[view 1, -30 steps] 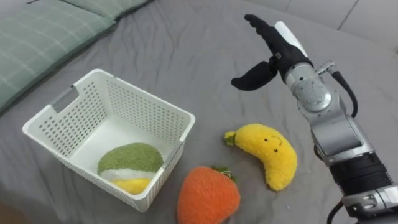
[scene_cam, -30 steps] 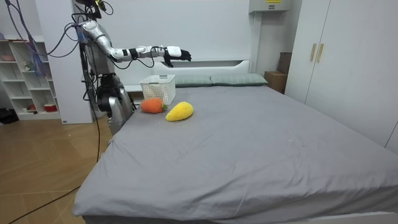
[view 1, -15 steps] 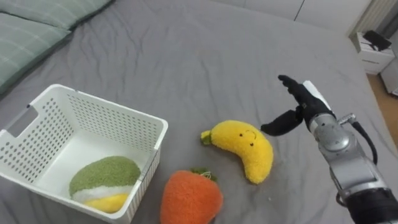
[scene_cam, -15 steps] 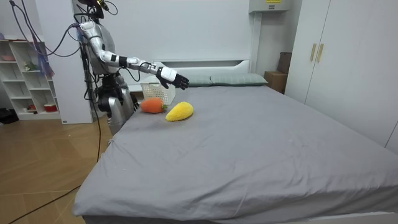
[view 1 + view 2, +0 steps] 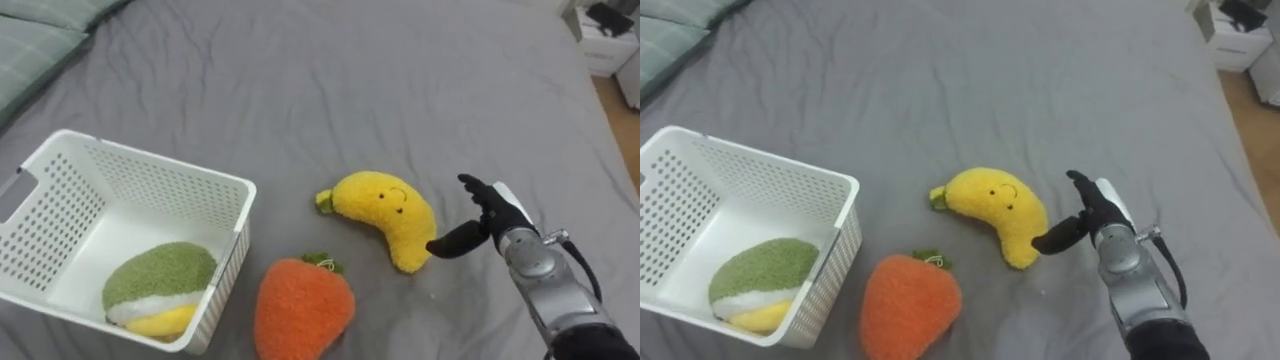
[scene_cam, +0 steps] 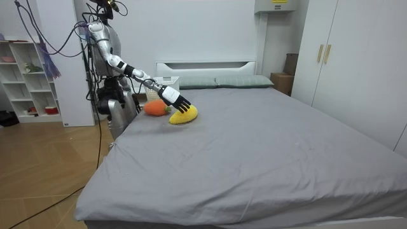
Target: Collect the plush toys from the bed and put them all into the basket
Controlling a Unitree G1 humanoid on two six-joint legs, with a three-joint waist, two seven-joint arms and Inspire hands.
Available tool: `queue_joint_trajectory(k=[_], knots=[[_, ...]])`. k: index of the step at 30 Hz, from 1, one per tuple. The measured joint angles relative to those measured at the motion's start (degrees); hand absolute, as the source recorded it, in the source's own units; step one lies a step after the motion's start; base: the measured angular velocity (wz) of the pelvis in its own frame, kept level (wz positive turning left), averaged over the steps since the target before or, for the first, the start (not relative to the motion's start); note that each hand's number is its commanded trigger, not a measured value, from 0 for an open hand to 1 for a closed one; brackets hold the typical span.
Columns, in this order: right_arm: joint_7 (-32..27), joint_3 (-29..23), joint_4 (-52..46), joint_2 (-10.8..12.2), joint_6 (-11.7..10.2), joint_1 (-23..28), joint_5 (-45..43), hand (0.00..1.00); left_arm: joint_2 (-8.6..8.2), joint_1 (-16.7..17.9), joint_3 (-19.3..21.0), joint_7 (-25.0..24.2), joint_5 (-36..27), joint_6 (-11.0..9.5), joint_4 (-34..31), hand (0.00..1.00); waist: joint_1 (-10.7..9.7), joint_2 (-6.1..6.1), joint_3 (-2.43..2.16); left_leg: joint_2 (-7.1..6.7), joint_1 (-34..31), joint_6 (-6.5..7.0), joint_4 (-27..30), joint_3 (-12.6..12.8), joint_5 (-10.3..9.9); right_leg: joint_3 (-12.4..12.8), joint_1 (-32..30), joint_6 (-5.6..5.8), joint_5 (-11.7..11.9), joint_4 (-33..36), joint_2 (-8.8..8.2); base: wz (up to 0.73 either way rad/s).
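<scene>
A yellow plush banana (image 5: 390, 216) (image 5: 998, 211) with a stitched face lies on the grey bed (image 5: 330, 90). Just right of it is my right hand (image 5: 482, 222) (image 5: 1085, 222), open, its thumb reaching toward the banana's lower end and its fingers straight; it holds nothing. In the room view the right hand (image 6: 176, 100) hangs low over the banana (image 6: 183, 114). An orange plush carrot (image 5: 303, 307) (image 5: 909, 304) lies in front of the banana. A white perforated basket (image 5: 150, 190) (image 5: 760, 180) at the left holds a green, white and yellow plush toy (image 5: 158, 287).
Green checked pillows (image 5: 30, 45) lie at the far left, beyond the basket. A white nightstand (image 5: 600, 30) stands off the bed's far right. In the room view I stand at the bed's corner beside the headboard (image 6: 203, 65), with shelves (image 6: 25, 76) behind.
My right hand has come down from high above the bed to beside the banana's right end. The head camera has shifted, sliding the basket to the left.
</scene>
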Motion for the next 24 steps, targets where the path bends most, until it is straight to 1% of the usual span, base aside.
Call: queue_joint_trajectory(k=[3,6,9,11,12,13,15,18,19,21,22,24], knots=[[-1.6,0.4,6.0,0.0,-2.3,-2.5,1.2,0.0,0.0,-0.5,-1.0,-0.4,-1.1,-1.7,1.7,0.0,1.0,0.45,0.2,0.04,-1.8,-0.05,0.6,-0.1,0.0,-0.3,-1.5,-0.23,0.1,-0.1,-0.01,0.03],[-2.7,0.5,9.7,0.0,-2.7,-3.2,1.6,0.0,0.09,-1.1,-1.3,-0.4,-2.2,-2.0,3.5,0.0,1.2,0.79,0.29,-0.03,-3.5,-0.06,0.9,-0.7,0.0,-1.1,-2.8,-0.23,0.1,-0.1,-0.11,0.1],[-3.3,0.7,13.0,0.0,-3.2,-5.8,2.7,0.0,0.08,-1.6,-3.6,-0.4,-2.3,-2.0,4.3,0.0,1.2,0.91,0.32,0.04,-5.9,-0.12,1.4,-0.9,0.1,-1.3,-5.2,-0.29,0.2,0.5,-0.15,0.02],[-3.4,0.7,14.1,-0.1,-3.4,-7.3,2.9,0.0,0.09,-2.2,-4.1,-0.4,-2.3,-2.2,4.3,0.0,1.3,0.81,0.4,0.06,-7.1,-0.15,1.4,-0.9,0.2,-1.3,-6.5,-0.41,0.2,0.8,-0.14,0.0],[-3.8,0.7,14.3,-0.2,-3.9,-8.2,2.9,0.0,0.12,-2.5,-4.4,-0.5,-2.2,-2.3,4.4,0.0,1.3,0.81,0.64,0.06,-7.6,-0.16,1.4,-0.9,0.4,-1.3,-6.9,-0.54,0.3,0.7,-0.14,0.0],[-4.2,0.7,15.1,-0.2,-4.8,-9.1,2.9,0.0,0.12,-3.1,-4.5,-0.7,-2.2,-2.7,4.5,0.0,1.3,0.76,0.84,0.06,-8.1,-0.19,1.4,-0.9,0.5,-1.3,-7.4,-0.6,0.4,0.8,-0.14,0.0],[-4.7,0.7,16.1,-0.2,-5.6,-10.3,3.0,0.0,0.13,-4.0,-4.7,-0.9,-2.3,-3.5,4.6,0.0,1.3,0.75,1.36,0.09,-8.3,-0.2,1.4,-0.8,0.5,-1.3,-7.7,-0.66,0.4,0.8,-0.1,0.0],[-5.4,0.6,16.4,-0.2,-5.8,-11.3,3.2,0.0,0.14,-4.6,-5.7,-1.0,-3.1,-4.6,4.7,0.0,1.2,0.79,1.46,0.09,-9.0,-0.19,1.4,-0.8,0.5,-2.0,-8.3,-0.66,0.4,0.8,-0.22,0.01],[-5.4,0.6,16.8,-0.4,-6.2,-11.4,3.5,0.0,0.18,-5.0,-6.2,-1.1,-3.2,-4.8,5.0,0.0,1.3,0.85,1.52,0.07,-9.2,-0.19,1.4,-0.9,0.5,-2.4,-8.4,-0.66,0.4,0.7,-0.45,0.04],[-5.4,0.6,16.9,-0.5,-6.4,-11.6,3.5,0.0,0.29,-5.4,-6.7,-1.2,-3.2,-4.9,5.4,0.0,1.5,0.87,1.54,0.07,-9.7,-0.19,1.4,-1.0,0.5,-2.5,-8.9,-0.66,0.4,0.7,-0.56,0.0],[-5.3,0.6,17.4,-0.5,-6.9,-12.1,3.5,0.0,0.29,-5.6,-6.7,-1.2,-3.2,-5.2,5.5,0.0,1.5,0.91,1.6,0.07,-10.2,-0.19,1.4,-1.1,0.5,-2.6,-9.4,-0.66,0.4,0.7,-0.56,0.0],[-5.2,0.6,17.5,-0.5,-7.2,-12.4,3.5,0.0,0.28,-6.2,-6.7,-1.4,-3.2,-5.6,6.2,0.0,1.5,0.96,1.65,0.07,-10.7,-0.19,1.4,-1.1,0.5,-2.6,-10.0,-0.66,0.4,0.8,-0.57,0.0]])
